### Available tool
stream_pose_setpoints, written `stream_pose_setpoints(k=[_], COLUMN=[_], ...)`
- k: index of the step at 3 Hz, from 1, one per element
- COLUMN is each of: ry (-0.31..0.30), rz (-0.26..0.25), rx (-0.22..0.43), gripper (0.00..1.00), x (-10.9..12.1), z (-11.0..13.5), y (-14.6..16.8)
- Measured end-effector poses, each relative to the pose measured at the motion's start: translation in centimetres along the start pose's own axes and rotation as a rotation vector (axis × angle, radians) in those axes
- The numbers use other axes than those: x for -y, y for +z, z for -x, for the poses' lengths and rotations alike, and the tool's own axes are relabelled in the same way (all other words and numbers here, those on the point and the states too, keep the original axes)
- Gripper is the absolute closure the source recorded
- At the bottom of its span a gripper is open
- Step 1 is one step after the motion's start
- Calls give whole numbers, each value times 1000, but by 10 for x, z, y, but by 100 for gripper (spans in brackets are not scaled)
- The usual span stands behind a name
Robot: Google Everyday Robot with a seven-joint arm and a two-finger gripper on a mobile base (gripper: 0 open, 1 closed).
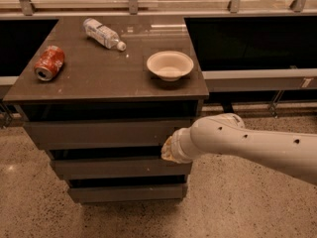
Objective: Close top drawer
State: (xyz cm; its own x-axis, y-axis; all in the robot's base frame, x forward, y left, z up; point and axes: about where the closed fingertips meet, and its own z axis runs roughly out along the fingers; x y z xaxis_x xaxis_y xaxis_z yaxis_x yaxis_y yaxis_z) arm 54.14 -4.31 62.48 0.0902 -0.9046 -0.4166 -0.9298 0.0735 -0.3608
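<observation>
The top drawer (106, 133) is the uppermost of three grey fronts of the cabinet. Its flat front sits far in under the counter top, with only a dark strip showing above it. My white arm reaches in from the right. The gripper (167, 150) is at the arm's end, against the right part of the top drawer's front, near its lower edge. The arm's wrist partly hides its fingers.
On the dark counter top (99, 78) lie a red soda can (49, 62) on its side, a clear plastic bottle (103, 33) on its side and a white bowl (170, 65). Two similar grey drawer fronts (119, 168) sit below. Speckled floor surrounds the cabinet; dark benches stand behind.
</observation>
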Motion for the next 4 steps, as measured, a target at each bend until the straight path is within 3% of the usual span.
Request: stream_pose_setpoints(k=[2,4], ry=[-68,-69], rz=[-91,-92], rx=[91,91], gripper=[100,100], x=[69,67], z=[2,2], y=[40,39])
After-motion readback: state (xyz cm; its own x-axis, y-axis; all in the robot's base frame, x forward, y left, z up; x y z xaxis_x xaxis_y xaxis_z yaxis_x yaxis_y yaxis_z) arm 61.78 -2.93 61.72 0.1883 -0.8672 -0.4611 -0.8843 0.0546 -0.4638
